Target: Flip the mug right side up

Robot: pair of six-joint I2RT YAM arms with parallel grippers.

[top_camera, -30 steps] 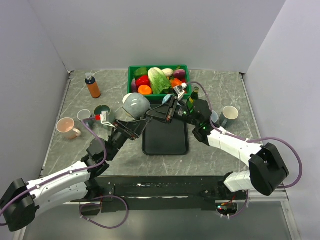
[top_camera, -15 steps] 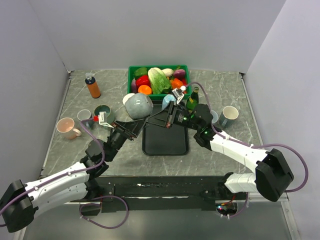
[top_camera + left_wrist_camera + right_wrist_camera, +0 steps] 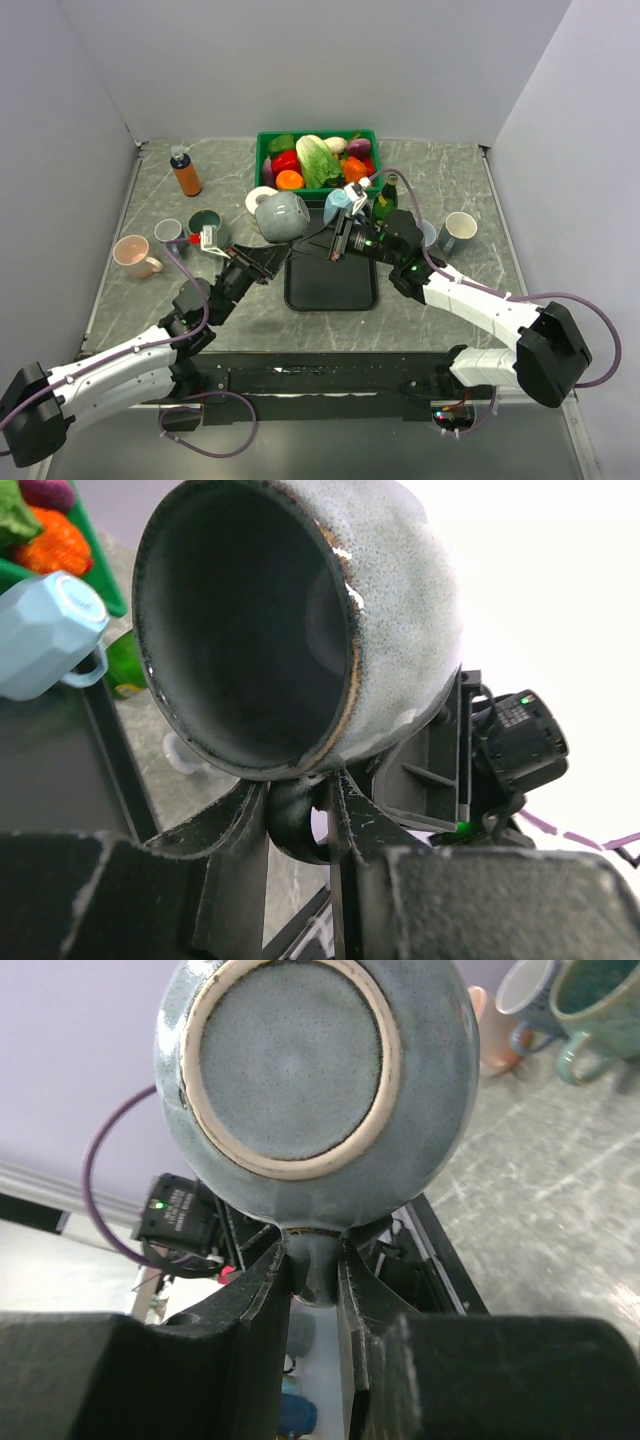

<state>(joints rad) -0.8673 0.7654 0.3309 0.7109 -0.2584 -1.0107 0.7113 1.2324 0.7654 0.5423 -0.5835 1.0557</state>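
The grey-blue glazed mug [image 3: 281,215] hangs in the air over the far left corner of the black tray [image 3: 331,280], tipped on its side. My left gripper [image 3: 270,251] reaches it from the left. In the left wrist view I look into the mug's dark mouth [image 3: 250,630], and the left gripper [image 3: 300,815] is shut on its handle. My right gripper [image 3: 305,238] comes from the right. In the right wrist view I see the mug's unglazed base [image 3: 290,1060], and the right gripper [image 3: 315,1265] is shut on the same handle.
A green crate [image 3: 262,140] of vegetables stands behind the mug. A light blue cup [image 3: 338,203] and a green bottle [image 3: 386,195] are near the right arm, with a mug [image 3: 460,230] further right. An orange bottle [image 3: 185,172], a pink mug [image 3: 135,256] and two small mugs [image 3: 207,222] stand at the left.
My left gripper has closed on the handle. The mug has shifted slightly right and toward me, still held by the right gripper.
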